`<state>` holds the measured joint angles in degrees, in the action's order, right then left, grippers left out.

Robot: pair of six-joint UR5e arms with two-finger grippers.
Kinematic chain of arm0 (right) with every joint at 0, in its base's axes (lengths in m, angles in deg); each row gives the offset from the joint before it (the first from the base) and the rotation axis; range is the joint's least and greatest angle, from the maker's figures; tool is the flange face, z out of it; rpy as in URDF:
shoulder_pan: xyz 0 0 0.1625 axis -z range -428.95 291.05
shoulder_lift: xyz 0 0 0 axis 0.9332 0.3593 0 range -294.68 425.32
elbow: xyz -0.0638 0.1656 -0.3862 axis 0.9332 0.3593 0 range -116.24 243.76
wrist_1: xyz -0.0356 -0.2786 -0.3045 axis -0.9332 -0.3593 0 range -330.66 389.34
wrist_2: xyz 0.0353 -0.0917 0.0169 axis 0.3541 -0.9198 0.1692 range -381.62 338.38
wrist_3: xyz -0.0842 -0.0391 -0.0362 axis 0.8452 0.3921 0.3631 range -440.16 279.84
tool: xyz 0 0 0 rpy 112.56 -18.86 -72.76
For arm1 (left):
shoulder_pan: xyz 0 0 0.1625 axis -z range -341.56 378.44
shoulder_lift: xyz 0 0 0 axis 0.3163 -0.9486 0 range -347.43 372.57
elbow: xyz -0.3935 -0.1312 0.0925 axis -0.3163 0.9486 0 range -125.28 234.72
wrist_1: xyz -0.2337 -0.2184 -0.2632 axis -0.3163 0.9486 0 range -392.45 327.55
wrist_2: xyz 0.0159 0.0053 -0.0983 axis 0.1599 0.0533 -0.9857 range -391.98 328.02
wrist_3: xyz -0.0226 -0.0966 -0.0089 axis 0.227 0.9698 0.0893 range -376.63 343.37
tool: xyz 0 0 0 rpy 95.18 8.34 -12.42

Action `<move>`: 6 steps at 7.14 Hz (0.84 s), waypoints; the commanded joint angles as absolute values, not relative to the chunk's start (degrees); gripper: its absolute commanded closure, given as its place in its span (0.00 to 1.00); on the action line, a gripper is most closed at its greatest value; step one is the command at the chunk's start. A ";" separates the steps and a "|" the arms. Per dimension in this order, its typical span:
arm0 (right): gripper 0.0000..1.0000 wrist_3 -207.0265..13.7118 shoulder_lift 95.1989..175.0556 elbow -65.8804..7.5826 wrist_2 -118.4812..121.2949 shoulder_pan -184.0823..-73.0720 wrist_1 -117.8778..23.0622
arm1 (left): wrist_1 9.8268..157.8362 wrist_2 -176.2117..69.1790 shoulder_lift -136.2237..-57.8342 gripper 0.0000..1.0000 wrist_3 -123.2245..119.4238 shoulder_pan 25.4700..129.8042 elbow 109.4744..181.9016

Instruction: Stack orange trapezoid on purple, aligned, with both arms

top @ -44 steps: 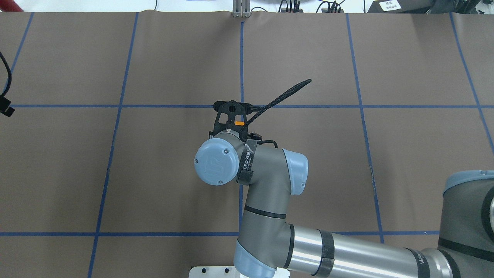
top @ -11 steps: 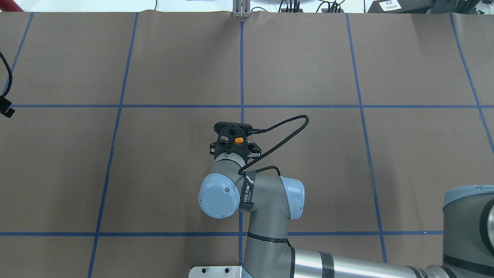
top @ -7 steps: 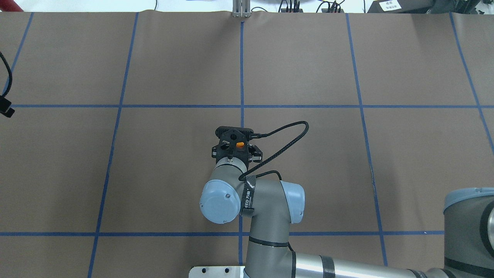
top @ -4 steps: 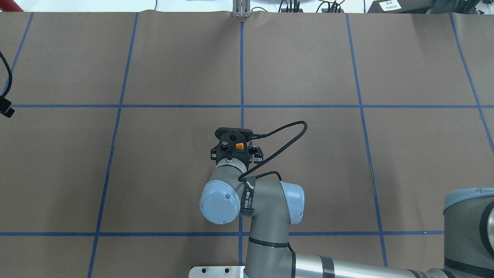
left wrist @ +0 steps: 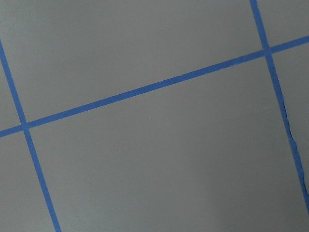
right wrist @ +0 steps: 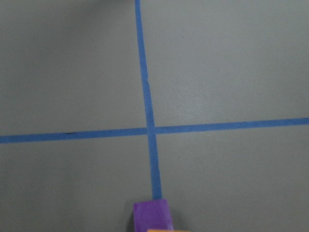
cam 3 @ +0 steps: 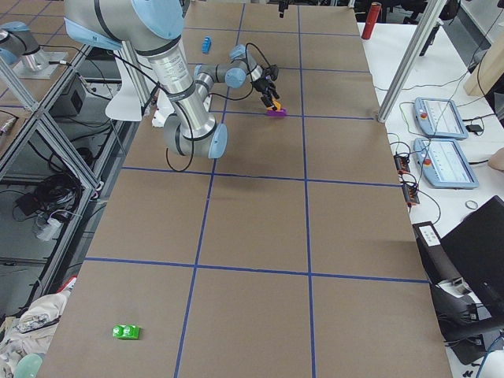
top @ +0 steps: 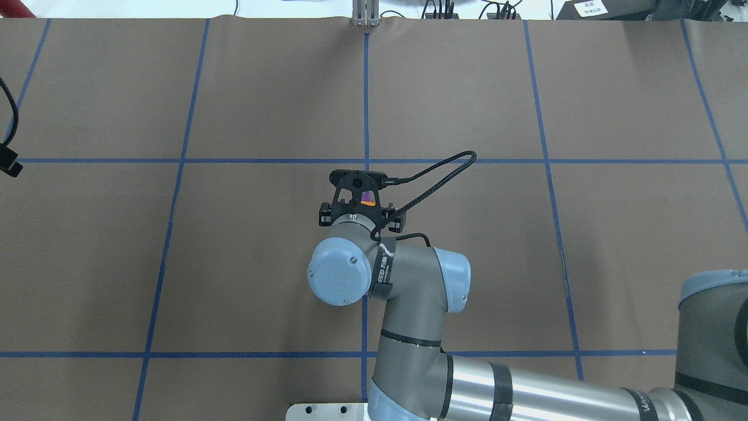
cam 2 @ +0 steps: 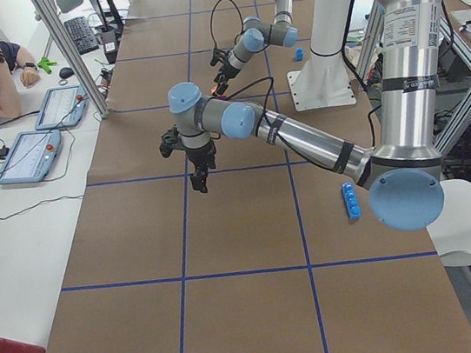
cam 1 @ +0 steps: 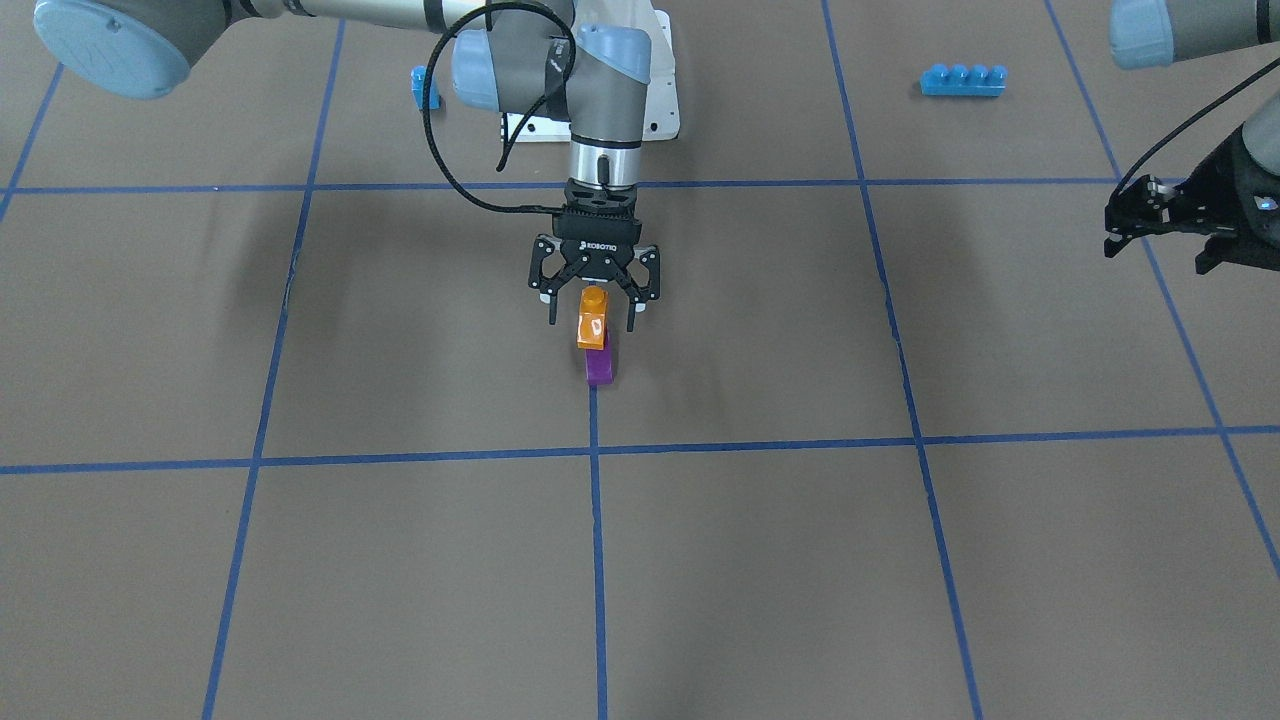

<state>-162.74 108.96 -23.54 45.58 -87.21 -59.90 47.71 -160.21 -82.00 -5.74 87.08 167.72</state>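
The right arm (top: 409, 280) has shifted in the overhead view: 0.6 s ago its wrist sat closer to the robot's base with only orange showing through the gripper frame, and now it sits farther out, with a patch of purple beside the orange. In the front view the right gripper (cam 1: 592, 324) has its fingers spread wide on either side of the orange trapezoid (cam 1: 591, 332), with brown table (cam 1: 900, 560) visible in the gaps, so it no longer clamps the brick. The orange trapezoid rests on top of the purple (cam 1: 599, 369), on the blue tape line at mid-table. My reading is that the placing is done and released, and what remains is to draw the fingers clear without nudging the stack.

The left arm (cam 2: 299, 128) hangs well apart from the 2 bricks. Its left gripper (cam 1: 1150, 240) is in view at the front view's edge, and its fingers are spread.

Alignment is hard to judge. In the front view the purple pokes out from under the orange on the side away from the robot; whether that is only its greater length or a real offset I cannot say. The overhead view hides most of the stack behind the gripper frame, and the right wrist view cuts off all but the purple's end and a sliver of orange.
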 commanded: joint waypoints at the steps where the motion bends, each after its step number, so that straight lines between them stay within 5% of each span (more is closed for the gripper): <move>1: 0.00 -155.00 108.91 -25.79 68.42 -98.23 -64.58 | 47.71 -160.22 -82.00 0.00 -5.56 87.08 167.83; 6: 0.00 -124.60 111.44 -27.98 103.89 -120.86 -80.67 | 47.62 -159.34 -79.91 0.00 -6.61 87.43 167.14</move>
